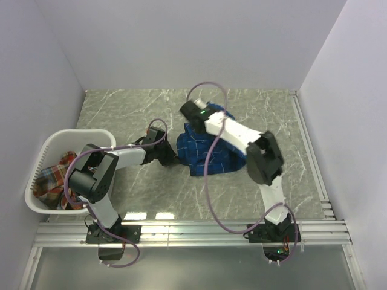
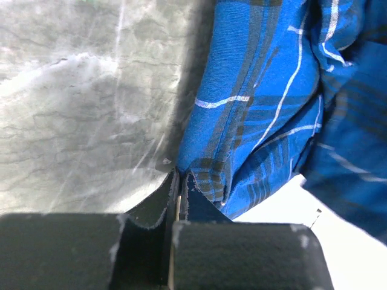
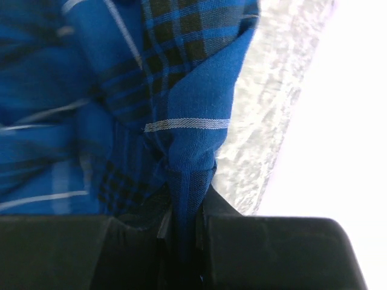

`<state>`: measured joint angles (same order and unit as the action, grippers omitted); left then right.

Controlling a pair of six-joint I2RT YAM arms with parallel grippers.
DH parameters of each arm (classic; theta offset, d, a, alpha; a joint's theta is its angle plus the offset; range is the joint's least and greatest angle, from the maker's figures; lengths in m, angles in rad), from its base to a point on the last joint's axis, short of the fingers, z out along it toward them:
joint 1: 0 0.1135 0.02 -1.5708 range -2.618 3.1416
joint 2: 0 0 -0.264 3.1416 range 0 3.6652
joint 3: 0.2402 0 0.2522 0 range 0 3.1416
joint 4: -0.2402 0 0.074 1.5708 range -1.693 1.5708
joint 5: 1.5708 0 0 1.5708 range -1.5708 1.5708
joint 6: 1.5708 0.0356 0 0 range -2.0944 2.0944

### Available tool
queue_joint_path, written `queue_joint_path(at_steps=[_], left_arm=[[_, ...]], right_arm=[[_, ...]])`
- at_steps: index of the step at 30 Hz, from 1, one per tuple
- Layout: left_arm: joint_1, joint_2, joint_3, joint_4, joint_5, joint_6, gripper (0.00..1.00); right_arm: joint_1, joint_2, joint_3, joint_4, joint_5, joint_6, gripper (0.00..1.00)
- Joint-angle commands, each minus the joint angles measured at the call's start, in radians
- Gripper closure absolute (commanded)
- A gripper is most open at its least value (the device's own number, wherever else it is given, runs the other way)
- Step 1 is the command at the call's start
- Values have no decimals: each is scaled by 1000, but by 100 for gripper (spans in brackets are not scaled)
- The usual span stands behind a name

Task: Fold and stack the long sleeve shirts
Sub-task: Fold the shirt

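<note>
blue shirt [image 1: 208, 151] is lying bunched at worktop [image 1: 121, 109] centre, long axis running roughly 11 to 5 o'clock. right pincer [image 3: 187, 199] is gripping a fold at its 11 o'clock end. left pincer [image 2: 179, 184] is sitting closed against the 9 o'clock edge; can't tell if it's catching any hem. red plaid shirt [image 1: 54, 181] is sitting in the basket [image 1: 78, 133], far 9 o'clock. Any spread likely hinges on that left pinch.
</note>
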<state>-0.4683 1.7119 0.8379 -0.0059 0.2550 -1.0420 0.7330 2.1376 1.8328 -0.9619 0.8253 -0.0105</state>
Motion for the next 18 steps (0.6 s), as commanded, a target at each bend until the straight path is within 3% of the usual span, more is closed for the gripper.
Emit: queue_joint_path(at_steps=[1,10,18], left_arm=[[-3,-29,1,-20,-26,-4,99],[2,-46,-5,-52,-60,-4,99],[-1,-57,4,-34,-36,3,99]], right_arm=[[-107,-186,-29,120,-57,-107,100],[-262,-311,-216,245,-256,-171,100],[-285,-300,-238,272,-227,-149,100]])
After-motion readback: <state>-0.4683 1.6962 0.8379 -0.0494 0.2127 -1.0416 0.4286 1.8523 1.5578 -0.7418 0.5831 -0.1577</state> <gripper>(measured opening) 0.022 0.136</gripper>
